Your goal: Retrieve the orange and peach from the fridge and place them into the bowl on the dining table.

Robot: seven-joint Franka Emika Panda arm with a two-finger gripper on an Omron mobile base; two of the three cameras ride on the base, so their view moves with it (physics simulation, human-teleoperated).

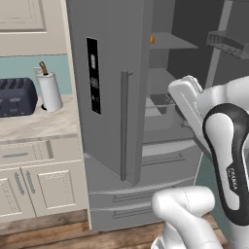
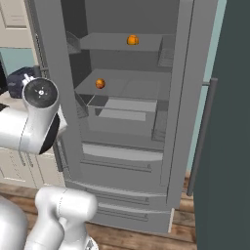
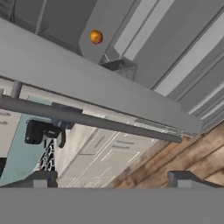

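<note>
Fridge (image 2: 122,97) doors swung open, interior exposed in the right base view. Two round orange fruits inside, can't tell which is orange vs peach. Upper fruit (image 2: 132,40) sits on the top shelf (image 2: 107,43), about 12 o'clock in that view. Lower fruit (image 2: 100,83) sits on the middle shelf (image 2: 132,88), at 11 o'clock from frame centre, just above a clear bin (image 2: 122,110). Fruits well apart, one shelf between them. Drawers (image 2: 122,161) below, shut.

Left base view: left door (image 1: 104,87) shows its front face with black display panel (image 1: 93,75) and bar handle (image 1: 124,121); a sliver of orange (image 1: 152,39) shows past the door edge at 1 o'clock. Arm (image 1: 228,160) rises at 4 o'clock, elbow near the fridge opening. At 9 o'clock, a tabletop (image 1: 34,124) carries a dark toaster (image 1: 17,97) and a paper towel roll (image 1: 50,91).

Hand view: claw (image 3: 113,178) released, finger tips spread wide at 6 o'clock, nothing between them. Door edge and handle bar (image 3: 87,120) cross the frame; one fruit (image 3: 96,36) at 11 o'clock, well apart from the claw. Wood floor (image 3: 197,153) at 4 o'clock.
</note>
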